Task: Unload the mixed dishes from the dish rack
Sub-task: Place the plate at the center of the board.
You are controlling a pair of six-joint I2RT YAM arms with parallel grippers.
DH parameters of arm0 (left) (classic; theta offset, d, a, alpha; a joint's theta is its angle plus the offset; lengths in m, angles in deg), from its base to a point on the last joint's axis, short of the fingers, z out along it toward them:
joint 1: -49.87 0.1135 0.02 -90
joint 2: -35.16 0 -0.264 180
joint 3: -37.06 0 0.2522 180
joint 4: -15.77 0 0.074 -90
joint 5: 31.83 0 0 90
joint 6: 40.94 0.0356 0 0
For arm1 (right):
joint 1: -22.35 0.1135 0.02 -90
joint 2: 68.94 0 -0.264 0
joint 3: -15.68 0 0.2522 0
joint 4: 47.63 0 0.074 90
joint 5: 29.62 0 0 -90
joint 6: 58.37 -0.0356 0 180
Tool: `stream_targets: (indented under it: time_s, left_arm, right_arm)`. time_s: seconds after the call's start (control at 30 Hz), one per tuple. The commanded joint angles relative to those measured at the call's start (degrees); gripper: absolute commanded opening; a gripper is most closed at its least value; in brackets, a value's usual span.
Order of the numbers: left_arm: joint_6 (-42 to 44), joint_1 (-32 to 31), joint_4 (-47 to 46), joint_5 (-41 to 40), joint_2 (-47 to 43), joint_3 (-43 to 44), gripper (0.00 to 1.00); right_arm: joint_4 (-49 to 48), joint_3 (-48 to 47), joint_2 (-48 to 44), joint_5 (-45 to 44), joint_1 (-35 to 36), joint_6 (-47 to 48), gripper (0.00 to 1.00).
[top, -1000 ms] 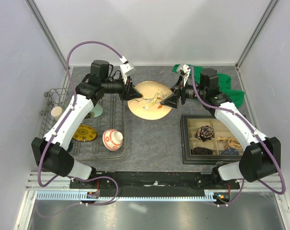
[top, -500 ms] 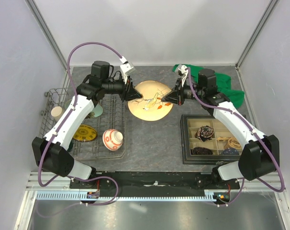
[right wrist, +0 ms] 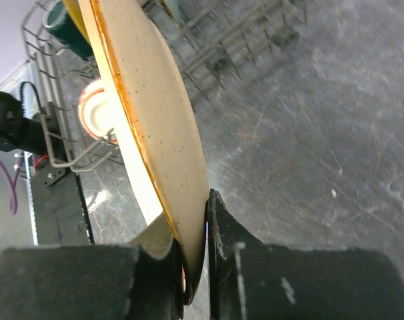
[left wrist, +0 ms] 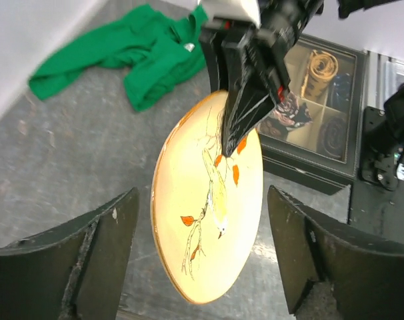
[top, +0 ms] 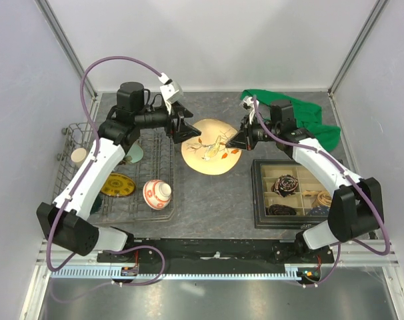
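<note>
A cream-yellow plate [top: 212,148] painted with a bird on a branch hangs above the table between the two arms. My right gripper [top: 237,142] is shut on its right rim, and in the right wrist view the plate [right wrist: 155,113] stands edge-on, pinched at the gripper [right wrist: 197,267]. My left gripper [top: 184,130] is open at the plate's left edge. In its own view the fingers [left wrist: 115,227] stand wide on either side of the plate [left wrist: 215,207] without touching it. The dish rack [top: 74,128] at left holds a yellow-gold plate [top: 117,185], a red-and-white bowl [top: 157,193], a beige cup [top: 78,156] and a dark green mug [top: 134,155].
A black compartmented tray [top: 257,200] with coiled items sits at right front. A green cloth [top: 309,120] lies at the back right, behind the right arm. Grey tabletop lies under the hanging plate.
The right gripper closed on the plate's rim. The left gripper then opened and let go of it, drawing back slightly; the plate shifted a little to the right.
</note>
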Motion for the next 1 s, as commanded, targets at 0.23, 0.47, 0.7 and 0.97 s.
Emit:
stream_targets:
  time_s: [0.23,0.47,0.7,0.97]
  left_arm:
    - [0.5,0.7,-5.8,-4.5,-4.8,-1.2,0.89]
    - [1.4,1.2,-5.9,-6.5,-7.1,-4.1,0.89]
    - [1.1,1.7,-7.6,-8.0,-9.2,-8.2,0.89]
    - [1.3,2.0,-9.3,-8.4,-10.0,-12.2,0.89]
  right_arm:
    - [-4.1,-8.2,3.9,-8.6,-2.0,-2.7,0.00]
    - [-5.1,-13.4,13.1,-9.6,-3.5,-7.9,0.00]
    - [-14.4,-17.3,21.8,-8.1,-7.5,-19.7,0.00]
    - [-24.9,-20.0,32.3,-4.4,-10.1,-33.4,0.00]
